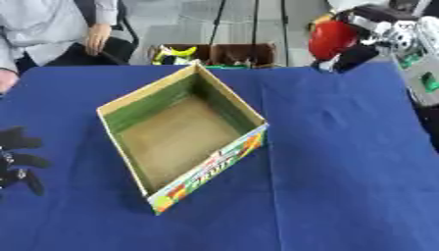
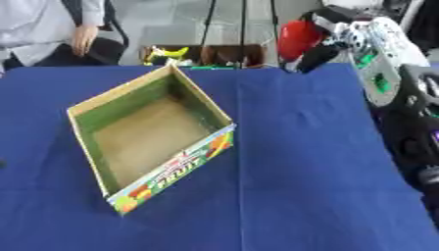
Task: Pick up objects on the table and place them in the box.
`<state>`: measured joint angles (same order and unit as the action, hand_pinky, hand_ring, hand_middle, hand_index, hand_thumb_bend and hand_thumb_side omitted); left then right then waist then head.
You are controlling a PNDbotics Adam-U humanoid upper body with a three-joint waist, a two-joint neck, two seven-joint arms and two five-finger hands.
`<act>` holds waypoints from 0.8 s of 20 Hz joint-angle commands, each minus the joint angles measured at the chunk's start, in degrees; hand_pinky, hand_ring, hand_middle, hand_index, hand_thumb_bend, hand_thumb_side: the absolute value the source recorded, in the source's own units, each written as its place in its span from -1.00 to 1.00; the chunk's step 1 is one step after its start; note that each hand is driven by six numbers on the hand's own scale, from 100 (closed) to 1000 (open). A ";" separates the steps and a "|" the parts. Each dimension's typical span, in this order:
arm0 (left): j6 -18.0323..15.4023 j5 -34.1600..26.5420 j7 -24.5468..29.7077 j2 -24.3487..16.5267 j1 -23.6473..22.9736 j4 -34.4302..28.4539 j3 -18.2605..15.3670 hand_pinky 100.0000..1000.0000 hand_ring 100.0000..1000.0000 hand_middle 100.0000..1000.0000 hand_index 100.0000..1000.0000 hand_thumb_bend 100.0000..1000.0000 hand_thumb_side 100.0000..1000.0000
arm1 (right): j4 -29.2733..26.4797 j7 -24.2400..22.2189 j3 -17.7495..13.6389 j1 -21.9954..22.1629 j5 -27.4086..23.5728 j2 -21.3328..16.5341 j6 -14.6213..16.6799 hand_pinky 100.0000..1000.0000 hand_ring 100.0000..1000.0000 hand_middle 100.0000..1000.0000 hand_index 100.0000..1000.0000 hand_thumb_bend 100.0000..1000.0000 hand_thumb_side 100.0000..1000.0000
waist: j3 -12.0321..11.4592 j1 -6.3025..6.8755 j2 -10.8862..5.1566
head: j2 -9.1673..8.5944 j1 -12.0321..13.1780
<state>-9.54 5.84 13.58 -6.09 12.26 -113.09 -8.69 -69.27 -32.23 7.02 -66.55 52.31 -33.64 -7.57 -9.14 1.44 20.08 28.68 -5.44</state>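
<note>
The open cardboard box [image 1: 184, 142] is seen empty on the blue tablecloth [image 1: 343, 171]. At the left edge, the left hand [image 1: 17, 159] hovers with relaxed fingers. A red object [image 1: 331, 39] is gripped by the raised right hand [image 1: 364, 37] beyond the table's far right corner.

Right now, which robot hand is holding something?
The right robot hand, raised at the table's far right corner, curls around a red object; the left robot hand hovers empty at the left edge.
</note>
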 commanded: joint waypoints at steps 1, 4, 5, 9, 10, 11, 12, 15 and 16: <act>0.14 0.00 0.10 -1.32 0.22 -0.85 0.01 -0.44 0.09 0.29 0.70 -1.00 0.98 | -4.21 -0.65 0.73 -2.04 -1.44 -0.20 -0.81 -0.37 0.02 0.25 0.31 -1.00 -0.36 | -0.16 -0.13 -1.57 | 0.23 -0.26; 0.22 -0.05 0.17 -1.27 0.29 -0.89 0.06 -0.44 0.09 0.29 0.70 -1.00 0.98 | -6.06 -0.87 1.23 -2.80 -2.27 1.62 -1.94 -0.38 0.00 0.19 0.27 -1.00 -0.40 | -0.39 -0.29 -1.57 | 0.04 -0.32; 0.24 -0.07 0.20 -1.26 0.32 -0.91 0.08 -0.44 0.09 0.29 0.70 -1.00 0.98 | -6.50 -0.82 1.33 -3.03 -2.52 2.26 -2.39 -0.38 0.00 0.17 0.25 -1.00 -0.42 | -0.48 -0.33 -1.56 | -0.05 -0.30; 0.32 -0.16 0.33 -1.18 0.41 -0.95 0.18 -0.44 0.09 0.29 0.70 -1.00 0.98 | -7.30 -0.66 2.12 -3.97 -3.04 4.98 -3.72 -0.39 -0.01 0.15 0.24 -1.00 -0.43 | -0.91 -0.55 -1.52 | -0.25 -0.32; 0.33 -0.19 0.37 -1.17 0.43 -0.97 0.22 -0.44 0.09 0.29 0.70 -1.00 0.98 | -7.36 -0.67 2.41 -4.20 -3.05 5.65 -3.85 -0.39 -0.01 0.15 0.24 -1.00 -0.43 | -1.02 -0.59 -1.51 | -0.28 -0.39; 0.34 -0.22 0.41 -1.15 0.47 -0.99 0.26 -0.44 0.09 0.29 0.70 -1.00 0.98 | -7.38 -0.69 2.71 -4.43 -3.01 6.39 -3.94 -0.39 -0.01 0.15 0.24 -1.00 -0.43 | -1.15 -0.62 -1.49 | -0.30 -0.47; 0.35 -0.25 0.44 -1.13 0.50 -1.00 0.29 -0.44 0.09 0.29 0.70 -1.00 0.98 | -7.36 -0.72 3.00 -4.63 -2.97 7.14 -4.00 -0.39 -0.01 0.15 0.24 -1.00 -0.44 | -1.27 -0.64 -1.48 | -0.32 -0.57; 0.35 -0.36 0.55 -1.09 0.63 -1.04 0.42 -0.44 0.09 0.29 0.70 -1.00 0.98 | -7.19 -0.91 3.80 -5.05 -2.85 9.39 -4.02 -0.38 -0.01 0.15 0.23 -1.00 -0.44 | -1.67 -0.67 -1.46 | -0.37 -0.86; 0.34 -0.41 0.59 -1.08 0.69 -1.07 0.47 -0.44 0.09 0.29 0.70 -1.00 0.98 | -7.14 -0.96 4.04 -5.14 -2.79 10.14 -4.00 -0.38 -0.01 0.15 0.23 -1.00 -0.45 | -1.84 -0.67 -1.44 | -0.35 -0.96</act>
<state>-9.14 5.69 14.00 -6.09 12.32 -113.09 -8.34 -75.32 -33.22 11.02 -70.10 49.82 -23.74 -11.45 -10.95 0.64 20.08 28.66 -6.21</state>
